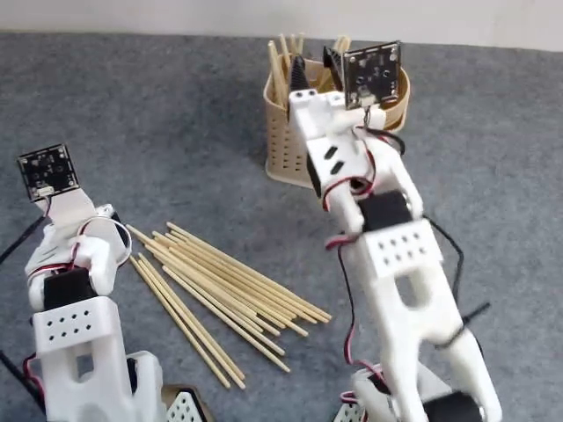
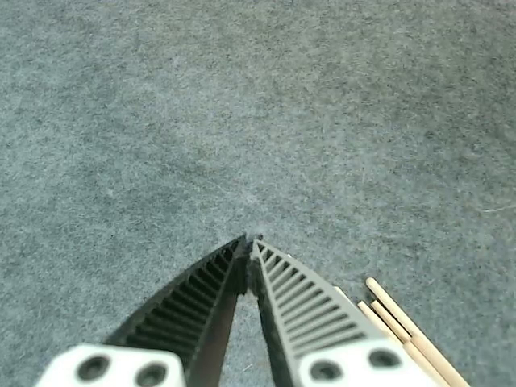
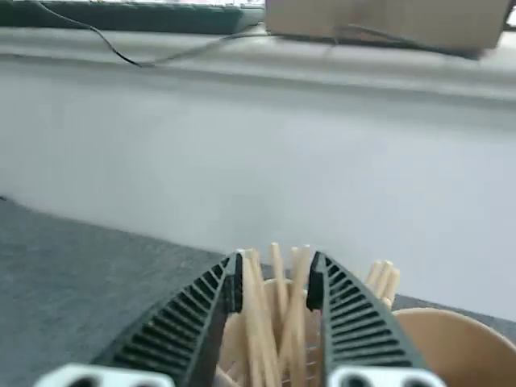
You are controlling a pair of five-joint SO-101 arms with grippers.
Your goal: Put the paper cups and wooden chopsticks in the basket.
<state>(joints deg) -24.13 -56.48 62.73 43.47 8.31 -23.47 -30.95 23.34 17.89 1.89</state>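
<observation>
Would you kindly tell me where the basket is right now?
In the high view, the basket stands near the table far edge, under the right end effector, beyond the loose chopsticks.

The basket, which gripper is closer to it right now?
Right. The right gripper is just over the basket, at the chopsticks standing in it; the left gripper is far off, low over the carpet beside the loose chopsticks.

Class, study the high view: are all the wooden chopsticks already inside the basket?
No, a pile of chopsticks lies on the grey mat, outside the basket.
</observation>
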